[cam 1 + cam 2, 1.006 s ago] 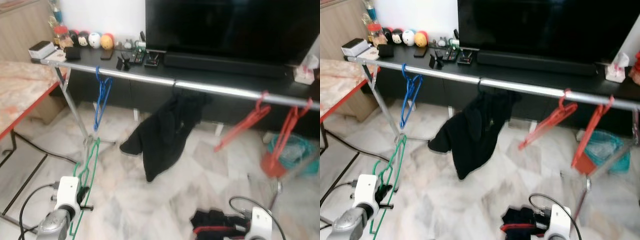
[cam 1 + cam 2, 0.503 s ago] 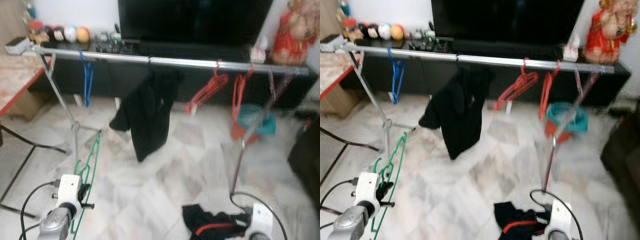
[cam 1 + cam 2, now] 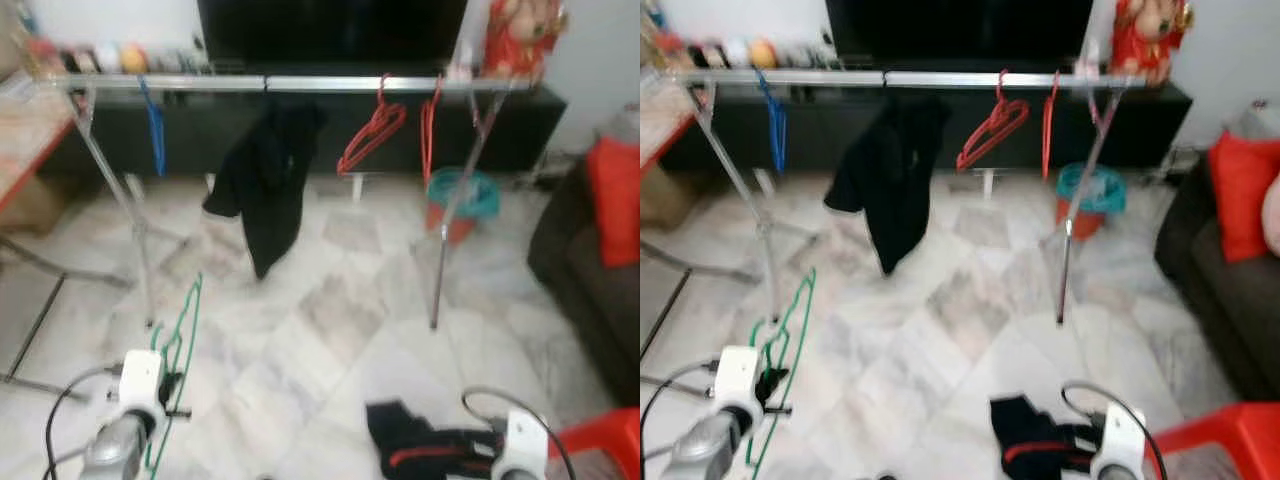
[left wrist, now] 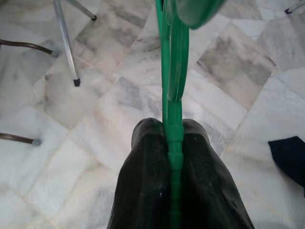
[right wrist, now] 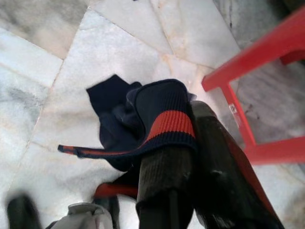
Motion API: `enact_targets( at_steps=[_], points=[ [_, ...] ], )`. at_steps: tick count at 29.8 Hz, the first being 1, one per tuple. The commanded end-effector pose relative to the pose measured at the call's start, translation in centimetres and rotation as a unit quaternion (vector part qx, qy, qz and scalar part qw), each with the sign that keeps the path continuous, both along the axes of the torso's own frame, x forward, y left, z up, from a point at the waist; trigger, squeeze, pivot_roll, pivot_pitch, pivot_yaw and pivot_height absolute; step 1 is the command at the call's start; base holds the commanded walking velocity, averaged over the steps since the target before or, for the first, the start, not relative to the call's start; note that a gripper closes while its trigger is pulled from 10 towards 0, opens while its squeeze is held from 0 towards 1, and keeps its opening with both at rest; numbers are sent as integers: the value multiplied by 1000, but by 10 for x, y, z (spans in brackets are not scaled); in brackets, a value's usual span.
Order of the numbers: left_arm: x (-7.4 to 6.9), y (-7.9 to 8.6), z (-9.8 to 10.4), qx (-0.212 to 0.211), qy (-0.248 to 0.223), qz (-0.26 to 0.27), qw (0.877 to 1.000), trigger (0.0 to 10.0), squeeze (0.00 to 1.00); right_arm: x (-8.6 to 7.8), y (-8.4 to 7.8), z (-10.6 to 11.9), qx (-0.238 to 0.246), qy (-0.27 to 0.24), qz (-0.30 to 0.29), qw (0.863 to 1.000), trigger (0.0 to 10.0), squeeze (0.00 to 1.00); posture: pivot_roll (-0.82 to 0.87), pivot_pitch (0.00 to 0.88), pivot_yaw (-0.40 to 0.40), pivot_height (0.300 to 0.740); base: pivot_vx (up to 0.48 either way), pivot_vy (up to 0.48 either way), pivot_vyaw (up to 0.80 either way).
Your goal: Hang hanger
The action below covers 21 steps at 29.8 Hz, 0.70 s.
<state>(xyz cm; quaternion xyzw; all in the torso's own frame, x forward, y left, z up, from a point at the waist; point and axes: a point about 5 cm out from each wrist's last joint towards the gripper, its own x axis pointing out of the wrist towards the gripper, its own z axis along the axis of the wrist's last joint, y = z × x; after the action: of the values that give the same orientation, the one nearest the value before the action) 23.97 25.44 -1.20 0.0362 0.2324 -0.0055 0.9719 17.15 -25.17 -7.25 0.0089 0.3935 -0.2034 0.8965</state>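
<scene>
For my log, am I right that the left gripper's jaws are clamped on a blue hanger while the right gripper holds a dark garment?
Not quite: the hanger in the left gripper is green, as the left wrist view shows. The right gripper does hold the dark garment.

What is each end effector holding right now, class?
Left end effector: shut on the green hanger.
Right end effector: shut on the dark garment with a red stripe.
</scene>
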Motion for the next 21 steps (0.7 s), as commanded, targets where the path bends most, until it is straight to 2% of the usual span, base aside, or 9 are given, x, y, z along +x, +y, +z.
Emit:
enact_targets(
  at_steps=[1, 3, 16, 21],
  points=[
    [7, 3, 7, 8, -14, -1, 1000, 10000, 0, 6, -3, 4, -4, -19, -7, 1000, 10000, 0, -89, 0, -26, 740, -364, 0, 0],
    [7, 3, 7, 8, -15, 1, 1000, 10000, 0, 6, -3, 5, -5, -20, -6, 1000, 10000, 0, -90, 0, -26, 740, -315, 0, 0],
    [8, 4, 8, 13, -15, 4, 1000, 10000, 0, 9, -4, 7, -7, -37, -10, 999, 10000, 0, -87, 0, -27, 740, 0, 0, 0],
    [11, 7, 14, 23, -25, -12, 999, 10000, 0, 11, -5, 10, -34, -44, 5, 998, 10000, 0, -91, 0, -22, 740, 0, 0, 0]
  ],
)
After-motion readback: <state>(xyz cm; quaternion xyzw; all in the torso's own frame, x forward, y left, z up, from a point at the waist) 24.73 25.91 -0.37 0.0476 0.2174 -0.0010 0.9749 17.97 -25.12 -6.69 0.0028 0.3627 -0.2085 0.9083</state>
